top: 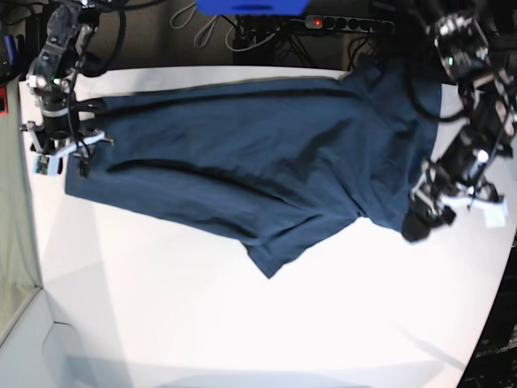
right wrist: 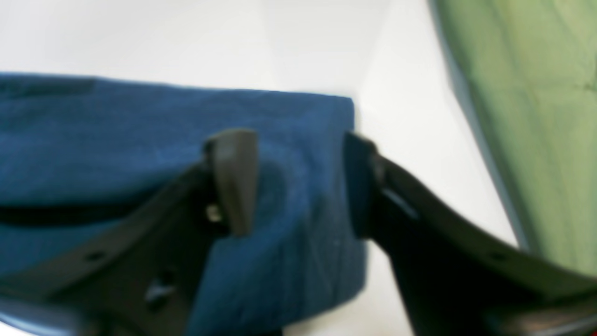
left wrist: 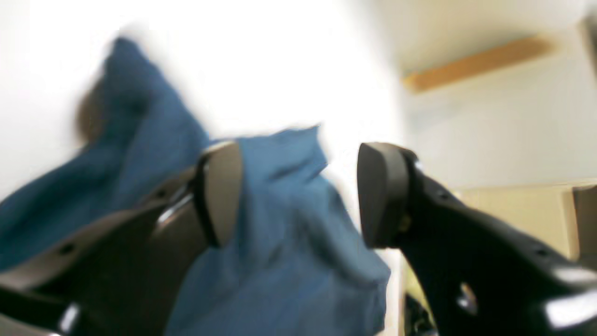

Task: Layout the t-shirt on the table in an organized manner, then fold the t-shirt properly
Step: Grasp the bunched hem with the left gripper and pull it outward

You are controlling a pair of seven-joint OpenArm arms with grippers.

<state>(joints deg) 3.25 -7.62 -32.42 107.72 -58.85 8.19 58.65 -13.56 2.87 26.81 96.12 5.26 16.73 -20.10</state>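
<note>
The dark blue t-shirt (top: pixel 258 162) lies spread lengthwise over the white table (top: pixel 242 323), one sleeve pointing toward the near edge. At the shirt's left end in the base view, my right gripper (top: pixel 60 149) hovers. The right wrist view shows that gripper (right wrist: pixel 298 184) open, its fingers (right wrist: pixel 233 182) straddling a squared corner of the t-shirt (right wrist: pixel 116 154) lying flat on the table (right wrist: pixel 233 37). Over the shirt's right end my left gripper (top: pixel 440 202) is open. In the left wrist view, rumpled t-shirt cloth (left wrist: pixel 289 242) lies between and behind the spread fingers (left wrist: pixel 224 191) of that gripper (left wrist: pixel 301 193).
A green cloth surface (right wrist: pixel 536 116) borders the table beyond the right gripper, seen at the base view's left edge (top: pixel 12 242). A power strip (top: pixel 347 23), cables and a blue object (top: pixel 250 6) lie past the far edge. The table's curved edge (top: pixel 485 323) runs at the lower right.
</note>
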